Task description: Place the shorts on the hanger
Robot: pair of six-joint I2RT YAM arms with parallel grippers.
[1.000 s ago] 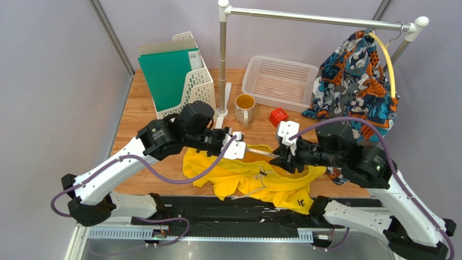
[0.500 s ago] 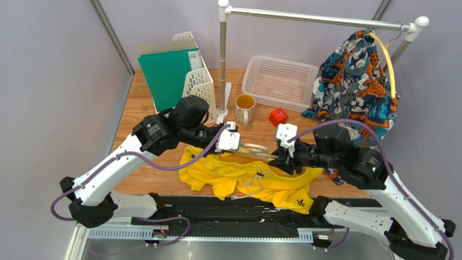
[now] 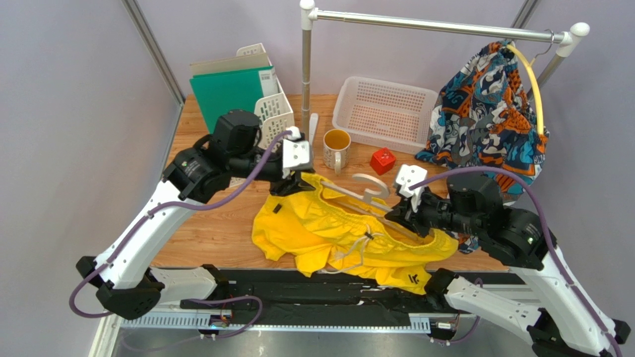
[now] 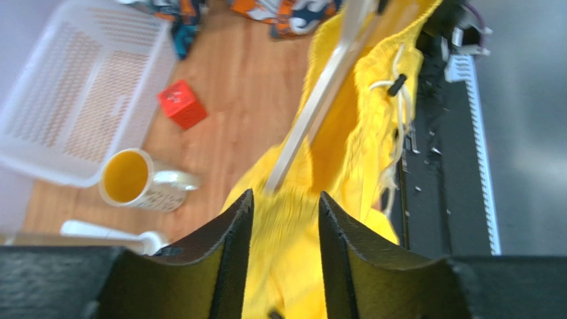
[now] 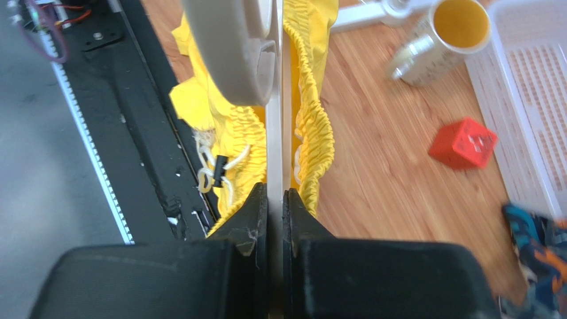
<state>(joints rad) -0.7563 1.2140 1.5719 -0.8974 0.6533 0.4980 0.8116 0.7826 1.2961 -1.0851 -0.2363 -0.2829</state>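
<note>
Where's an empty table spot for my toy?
Bare wood lies left of the shorts, toward the table's left edge, plus a small strip between the mug and the red cube. The middle is crowded with shorts and hanger.

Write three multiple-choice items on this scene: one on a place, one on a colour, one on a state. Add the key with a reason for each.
1. Where does the red cube sit?
A) in the file rack
B) on the table, beside the mug
C) on the rail

2. What colour is the drawstring of the shorts?
A) white
B) red
C) green

3. What state is the right end effector in?
A) wide open
B) shut on the hanger
C) shut on the cube

Key:
1 B, the cube rests on bare wood next to the mug.
2 A, the cord shows white against the yellow fabric.
3 B, the right wrist view shows it closed on the hanger's thin pale bar.
</note>
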